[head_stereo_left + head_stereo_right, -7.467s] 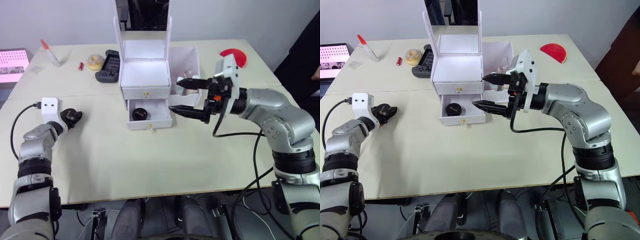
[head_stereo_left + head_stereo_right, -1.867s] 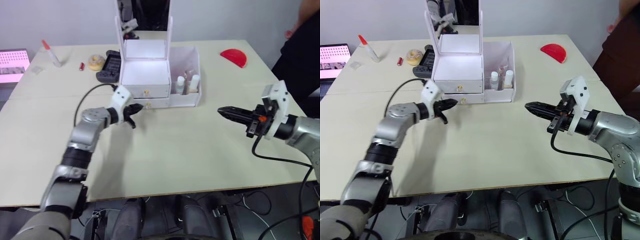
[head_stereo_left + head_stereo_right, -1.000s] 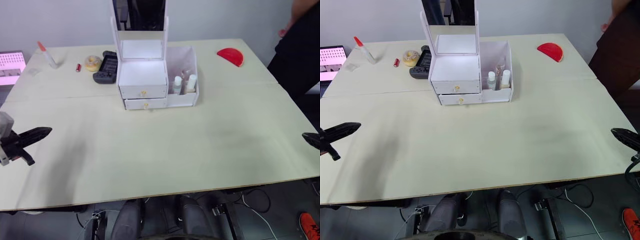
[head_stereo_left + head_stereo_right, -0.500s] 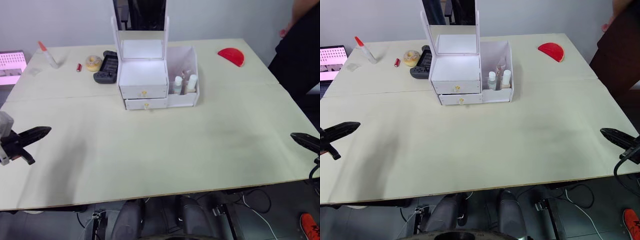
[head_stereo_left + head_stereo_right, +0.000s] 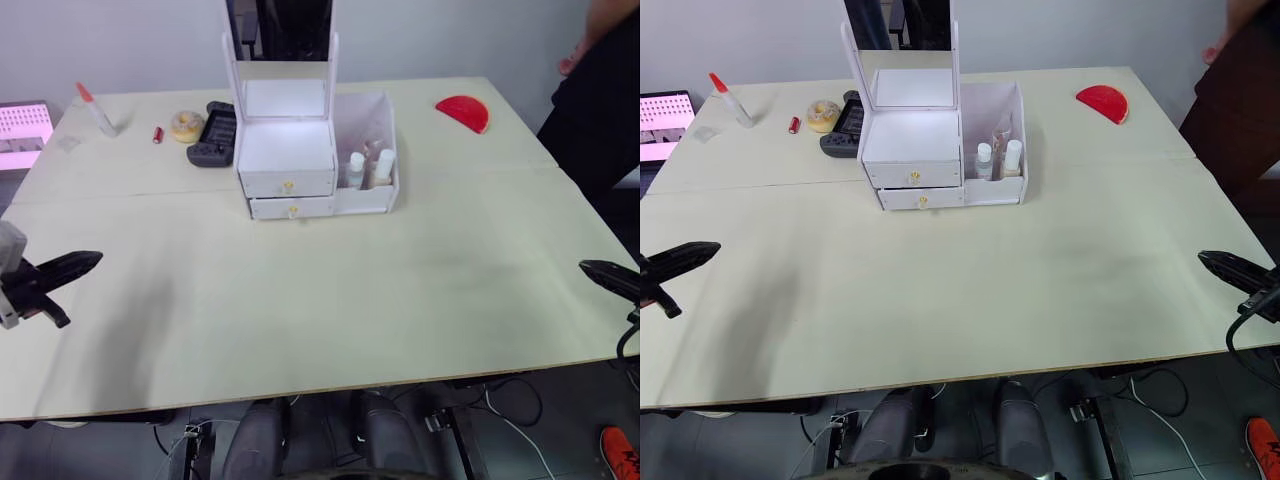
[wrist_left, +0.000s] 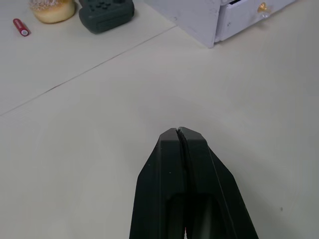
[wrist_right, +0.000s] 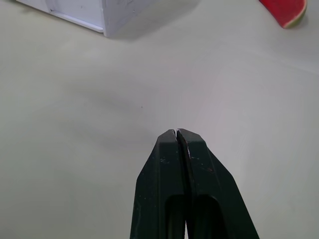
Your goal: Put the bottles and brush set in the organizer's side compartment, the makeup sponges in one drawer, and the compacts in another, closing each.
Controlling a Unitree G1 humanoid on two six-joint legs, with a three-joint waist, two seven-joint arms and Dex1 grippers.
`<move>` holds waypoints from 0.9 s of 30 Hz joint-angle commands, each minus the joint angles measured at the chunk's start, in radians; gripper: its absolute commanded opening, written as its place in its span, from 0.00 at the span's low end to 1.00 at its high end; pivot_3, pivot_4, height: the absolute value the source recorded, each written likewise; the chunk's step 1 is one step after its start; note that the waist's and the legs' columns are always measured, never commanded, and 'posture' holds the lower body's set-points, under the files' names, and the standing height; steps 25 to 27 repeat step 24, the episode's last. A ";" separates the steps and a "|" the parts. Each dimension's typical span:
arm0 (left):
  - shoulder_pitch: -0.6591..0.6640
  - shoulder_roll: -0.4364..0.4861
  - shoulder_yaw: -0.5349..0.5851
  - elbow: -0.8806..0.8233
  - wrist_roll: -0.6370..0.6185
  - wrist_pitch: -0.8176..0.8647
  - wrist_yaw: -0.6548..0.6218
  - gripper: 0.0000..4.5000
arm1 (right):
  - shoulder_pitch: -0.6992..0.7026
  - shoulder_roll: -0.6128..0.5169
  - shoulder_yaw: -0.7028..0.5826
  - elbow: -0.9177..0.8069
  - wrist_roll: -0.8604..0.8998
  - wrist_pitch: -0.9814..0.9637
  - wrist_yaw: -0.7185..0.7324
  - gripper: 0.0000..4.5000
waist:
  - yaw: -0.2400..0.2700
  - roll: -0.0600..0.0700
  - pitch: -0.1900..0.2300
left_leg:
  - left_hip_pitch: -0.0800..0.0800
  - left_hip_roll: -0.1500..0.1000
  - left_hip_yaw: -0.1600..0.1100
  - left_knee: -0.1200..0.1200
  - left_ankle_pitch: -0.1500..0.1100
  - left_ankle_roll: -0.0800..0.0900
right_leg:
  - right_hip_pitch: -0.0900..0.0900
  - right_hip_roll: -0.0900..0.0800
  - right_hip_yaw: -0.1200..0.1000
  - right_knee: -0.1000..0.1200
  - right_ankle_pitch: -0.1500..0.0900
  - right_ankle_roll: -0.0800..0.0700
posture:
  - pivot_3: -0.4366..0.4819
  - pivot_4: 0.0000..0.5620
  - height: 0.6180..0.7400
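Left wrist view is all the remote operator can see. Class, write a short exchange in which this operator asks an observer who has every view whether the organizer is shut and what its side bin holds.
Operator: I can make out one gold drawer knob and little else. Are both drawers closed?
Observer: Yes. The upper drawer and the lower drawer both sit flush with the front of the organizer.
Operator: Is anything in the bin on its right?
Observer: Two white-capped bottles stand upright inside the side compartment.
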 commanded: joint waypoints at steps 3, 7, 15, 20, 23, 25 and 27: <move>-0.018 0.027 0.016 -0.018 -0.009 -0.012 0.009 0.00 | -0.020 -0.025 -0.004 -0.027 0.020 0.022 -0.003 0.01 | 0.000 0.000 0.000 | 0.000 0.000 0.000 0.000 0.000 0.000 | 0.000 0.000 0.000 0.000 0.000 0.000 | 0.48 0.27 0.97; -0.023 0.027 0.012 -0.017 -0.004 -0.016 0.015 0.00 | -0.029 -0.026 0.003 -0.043 0.033 0.063 -0.005 0.01 | 0.000 0.000 0.000 | 0.000 0.000 0.000 0.000 0.000 0.000 | 0.000 0.000 0.000 0.000 0.000 0.000 | 0.48 0.27 0.97; -0.020 0.025 0.014 -0.026 -0.006 -0.011 0.018 0.00 | -0.035 -0.034 0.018 -0.079 0.046 0.095 -0.006 0.01 | -0.047 0.007 0.002 | -0.001 -0.050 -0.078 -0.003 0.006 0.008 | 0.027 -0.039 -0.054 0.016 -0.024 0.016 | 0.48 0.27 0.97; -0.010 0.022 0.017 -0.044 -0.010 -0.003 0.024 0.00 | -0.039 -0.035 0.029 -0.077 0.037 0.092 -0.008 0.01 | -0.009 0.010 0.002 | 0.000 -0.054 -0.087 -0.007 0.008 0.005 | 0.021 -0.033 -0.045 0.026 -0.031 0.008 | 0.48 0.27 0.97; -0.006 0.020 0.018 -0.057 -0.011 0.005 0.030 0.00 | -0.045 -0.035 0.035 -0.078 0.037 0.091 -0.008 0.01 | 0.004 0.010 0.002 | 0.000 -0.053 -0.086 -0.007 0.007 0.005 | 0.020 -0.033 -0.045 0.025 -0.033 0.004 | 0.48 0.27 0.97; -0.003 0.022 0.016 -0.061 -0.004 0.006 0.034 0.00 | -0.047 -0.035 0.038 -0.078 0.037 0.092 -0.009 0.01 | 0.004 0.010 0.002 | 0.000 -0.053 -0.085 -0.007 0.007 0.005 | 0.020 -0.034 -0.045 0.024 -0.034 0.004 | 0.48 0.27 0.97; -0.003 0.022 0.016 -0.061 -0.004 0.006 0.034 0.00 | -0.047 -0.035 0.038 -0.078 0.037 0.092 -0.009 0.01 | 0.004 0.010 0.002 | 0.000 -0.053 -0.085 -0.007 0.007 0.005 | 0.020 -0.034 -0.045 0.024 -0.034 0.004 | 0.48 0.27 0.97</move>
